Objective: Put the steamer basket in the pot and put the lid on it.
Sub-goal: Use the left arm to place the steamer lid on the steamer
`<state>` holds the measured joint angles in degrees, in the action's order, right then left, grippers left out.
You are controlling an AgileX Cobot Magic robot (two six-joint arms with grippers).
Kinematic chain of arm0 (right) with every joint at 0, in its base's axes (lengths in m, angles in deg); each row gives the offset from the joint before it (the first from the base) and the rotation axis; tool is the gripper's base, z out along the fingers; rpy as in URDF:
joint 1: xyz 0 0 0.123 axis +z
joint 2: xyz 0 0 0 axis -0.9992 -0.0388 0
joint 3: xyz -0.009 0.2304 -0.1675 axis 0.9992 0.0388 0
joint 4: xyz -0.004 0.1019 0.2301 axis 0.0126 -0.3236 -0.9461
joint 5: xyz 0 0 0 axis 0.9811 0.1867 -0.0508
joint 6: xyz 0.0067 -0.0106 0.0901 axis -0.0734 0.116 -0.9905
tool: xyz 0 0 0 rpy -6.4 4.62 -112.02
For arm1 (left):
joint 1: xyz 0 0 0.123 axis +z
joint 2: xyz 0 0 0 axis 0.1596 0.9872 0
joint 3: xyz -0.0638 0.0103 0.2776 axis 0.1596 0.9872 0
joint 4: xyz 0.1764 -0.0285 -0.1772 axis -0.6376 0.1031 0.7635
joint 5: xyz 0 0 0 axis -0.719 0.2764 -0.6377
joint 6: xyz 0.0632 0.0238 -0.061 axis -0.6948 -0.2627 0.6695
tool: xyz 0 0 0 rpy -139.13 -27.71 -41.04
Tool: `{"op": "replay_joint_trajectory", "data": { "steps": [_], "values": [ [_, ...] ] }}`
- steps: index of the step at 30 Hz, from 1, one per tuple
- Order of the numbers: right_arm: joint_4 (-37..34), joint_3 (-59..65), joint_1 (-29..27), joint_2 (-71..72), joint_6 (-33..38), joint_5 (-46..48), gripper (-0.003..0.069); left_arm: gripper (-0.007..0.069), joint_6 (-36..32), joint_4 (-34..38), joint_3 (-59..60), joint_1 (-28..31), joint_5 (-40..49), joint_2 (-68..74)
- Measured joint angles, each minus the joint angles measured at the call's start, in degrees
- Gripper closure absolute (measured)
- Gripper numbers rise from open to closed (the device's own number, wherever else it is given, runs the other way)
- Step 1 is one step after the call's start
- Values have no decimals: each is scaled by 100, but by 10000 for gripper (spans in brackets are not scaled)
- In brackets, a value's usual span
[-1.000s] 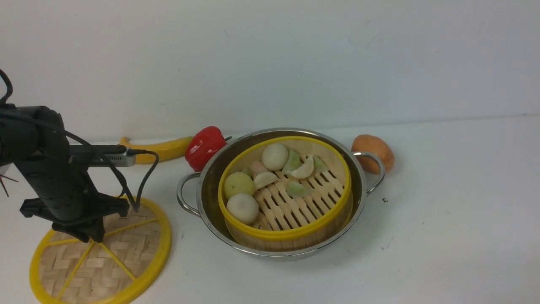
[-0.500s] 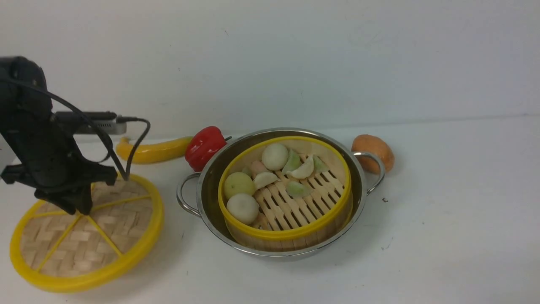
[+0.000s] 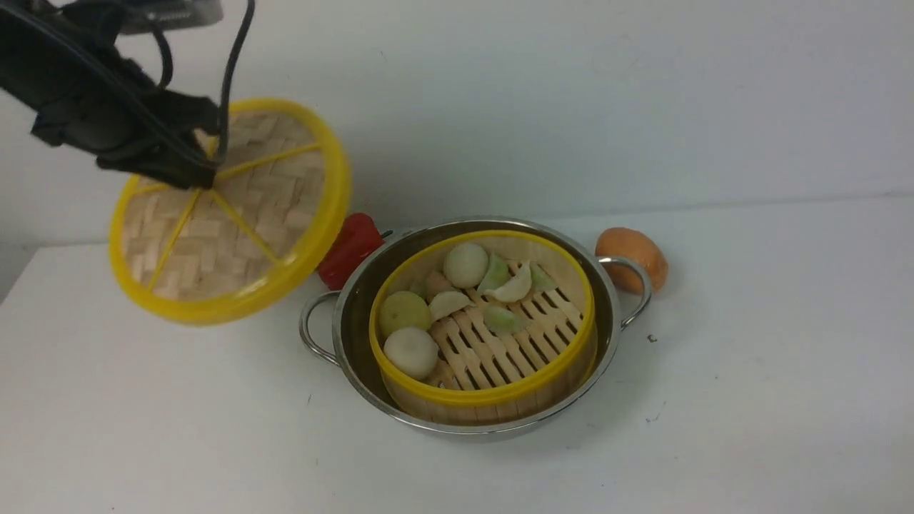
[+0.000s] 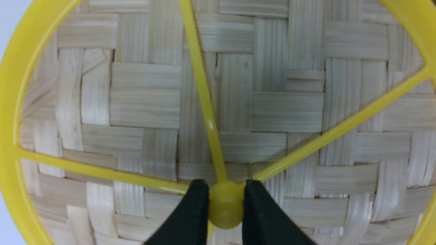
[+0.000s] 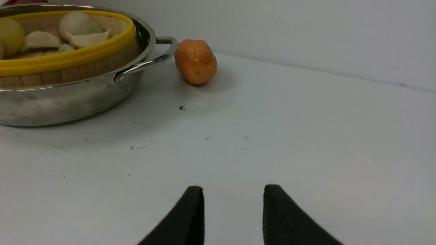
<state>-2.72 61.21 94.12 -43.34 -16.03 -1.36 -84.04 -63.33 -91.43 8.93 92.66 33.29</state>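
The steel pot (image 3: 610, 335) stands mid-table with the steamer basket (image 3: 500, 389) inside it, holding several buns and dumplings. My left gripper (image 3: 203, 175) is shut on the yellow hub of the lid (image 3: 235, 221) and holds it tilted in the air, up and to the left of the pot. In the left wrist view my left gripper (image 4: 225, 200) pinches the hub, with the woven lid (image 4: 286, 109) filling the frame. My right gripper (image 5: 233, 194) is open and empty over bare table, to the right of the pot (image 5: 68, 98) and basket (image 5: 68, 61). It does not show in the front view.
A red pepper (image 3: 350, 246) lies behind the pot's left side, partly hidden by the lid. An orange potato (image 3: 635, 257) lies by the pot's right handle (image 3: 639, 289) and also shows in the right wrist view (image 5: 196, 61). A white wall runs along the back.
My left gripper has lifted the lid off the table, up and to the right toward the pot, and the lid now hangs tilted. The yellow banana is now hidden.
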Motion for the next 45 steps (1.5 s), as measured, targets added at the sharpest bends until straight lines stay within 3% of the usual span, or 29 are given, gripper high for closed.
{"op": "replay_joint_trajectory", "data": {
  "steps": [6,11,23,45],
  "values": [
    [0,0,0,0,0,0,426,512,-186,49,-528,-1138,60,338],
    [0,0,0,0,0,0,422,512,-122,-420,-750,-1808,94,840],
    [0,0,0,0,0,0,421,512,-143,-473,-758,-2218,93,1677],
    [0,0,0,0,0,0,421,512,-360,-371,-794,-2255,-205,1924]
  ]
}}
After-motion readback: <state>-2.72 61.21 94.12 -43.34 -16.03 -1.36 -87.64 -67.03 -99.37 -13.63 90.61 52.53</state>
